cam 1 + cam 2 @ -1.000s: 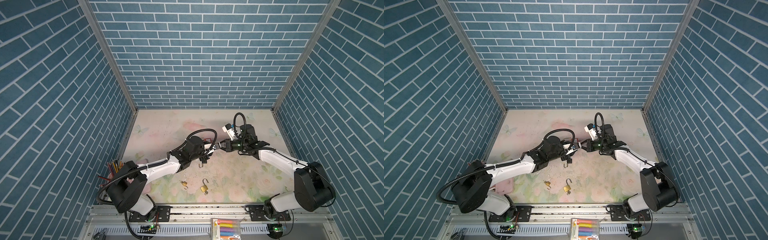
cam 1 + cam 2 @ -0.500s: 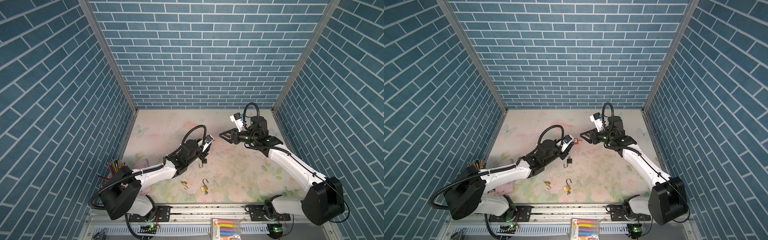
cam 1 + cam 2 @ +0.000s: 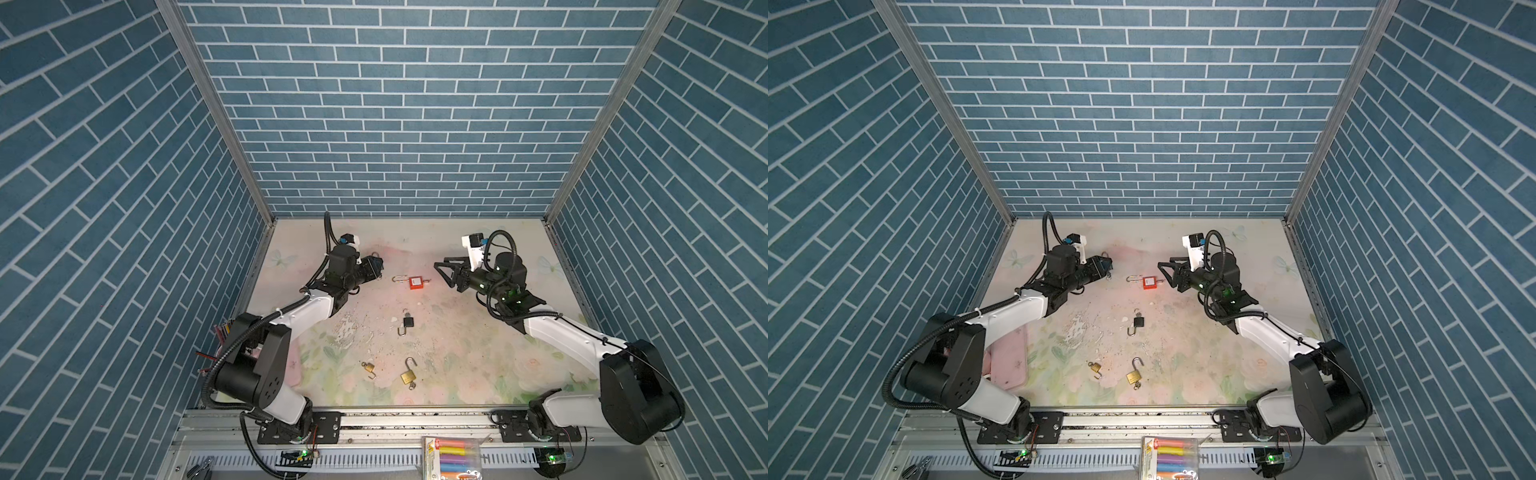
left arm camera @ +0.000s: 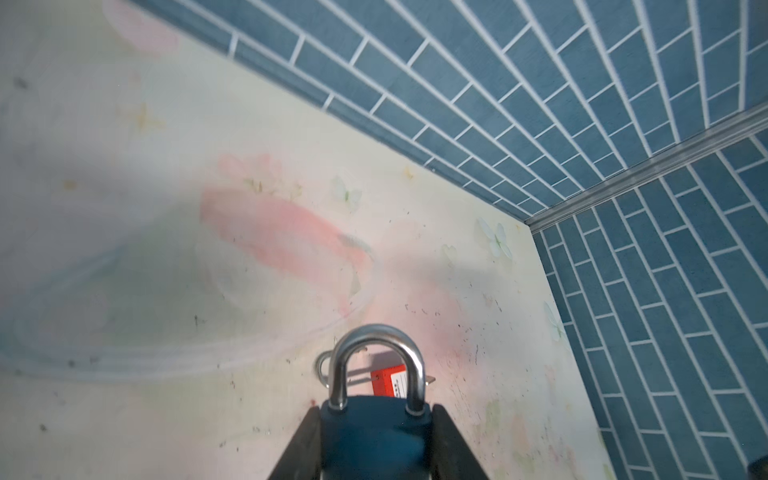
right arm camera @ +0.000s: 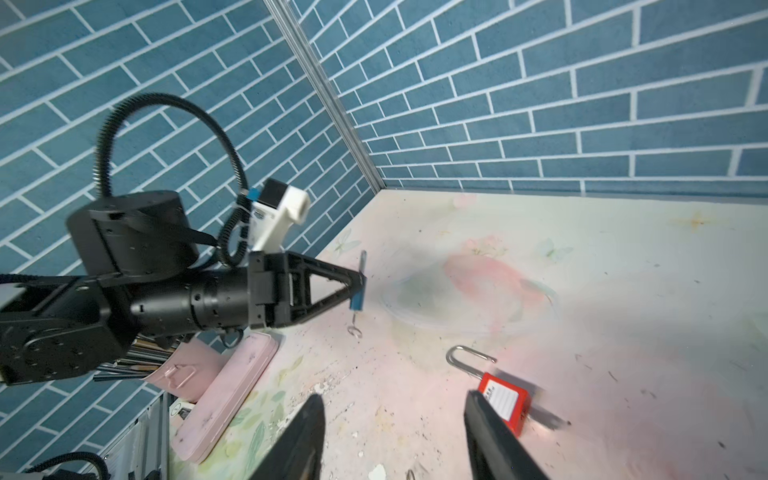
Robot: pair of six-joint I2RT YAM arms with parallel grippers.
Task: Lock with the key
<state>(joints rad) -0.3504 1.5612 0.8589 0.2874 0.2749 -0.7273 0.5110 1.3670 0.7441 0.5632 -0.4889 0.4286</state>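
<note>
Left of centre in a top view, left gripper (image 3: 377, 266) is clamped on the blue padlock (image 4: 374, 440), key (image 5: 354, 327) dangling. Right gripper (image 3: 441, 275) gapes empty beside the mid-frame red padlock (image 3: 416, 282).

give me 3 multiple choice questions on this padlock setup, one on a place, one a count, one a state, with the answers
1. Where is the red padlock?
A) on the table, between the left tool and the right tool
B) clamped in a tool
C) hanging on the back wall

2. How many brass padlocks lie on the table?
A) one
B) two
C) four

3. The right tool is:
A) shut on a key
B) open and empty
C) shut on the red padlock

Answers: 1 A, it lies flat between both arms; 2 B, a pair sits near the front edge; 3 B, its jaws stand apart around nothing.
</note>
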